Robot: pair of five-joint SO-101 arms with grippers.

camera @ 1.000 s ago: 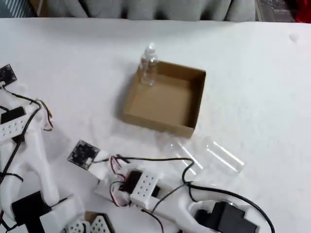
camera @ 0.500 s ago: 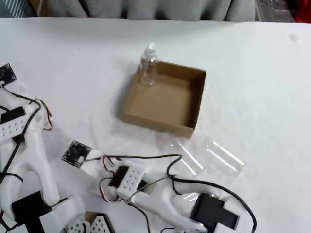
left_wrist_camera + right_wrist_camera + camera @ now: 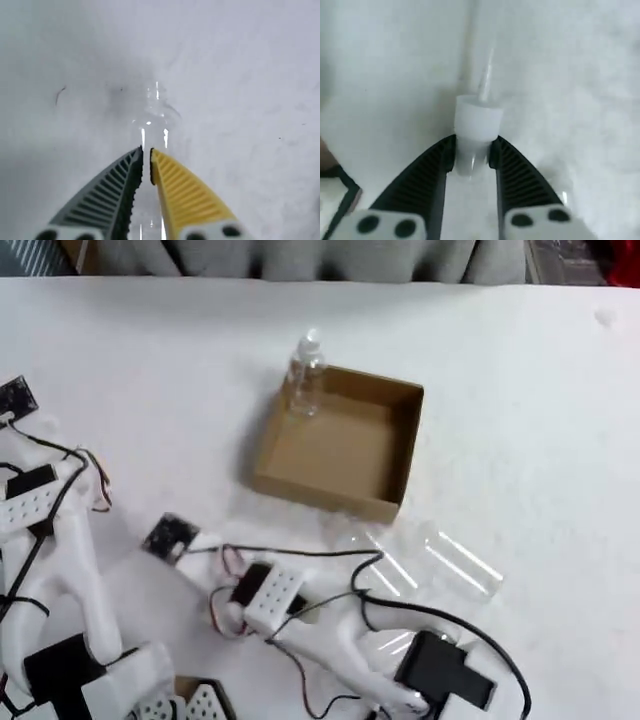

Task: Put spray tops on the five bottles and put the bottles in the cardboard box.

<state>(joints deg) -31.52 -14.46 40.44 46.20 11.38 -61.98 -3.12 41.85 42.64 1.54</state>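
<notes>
The right claw (image 3: 472, 147) is clamping a white spray top (image 3: 477, 120) by its collar, one black finger pressing on each side. The left claw (image 3: 146, 152) is sitting drawn nearly shut, its grey and yellow tips only a sliver apart. A clear bottle (image 3: 152, 117) is showing just past those tips, but I cannot tell whether they are pinching it.

The spray top is lying in line with the right claw's fingers. Its thin dip tube (image 3: 486, 75) is pointing straight out beyond the tips, and its head is tucked back toward the palm. The bottle is running lengthwise away from the left claw, with its neck pointing outward and away from the tips.

The step in hand is probably mating these two parts. Doing it well means leading with the tube and bringing both long axes onto one line before pushing. The collar should be seating squarely on the neck — any tilt and the tube is likely to catch on the rim. The bottle looks slick and light, so it probably needs a firm hold first.

Well beyond both claws, one capped bottle (image 3: 305, 375) is standing upright at the far corner of the cardboard box (image 3: 325, 495). Bare clear bottles (image 3: 440, 560) are lying on their sides close to the right arm.
</notes>
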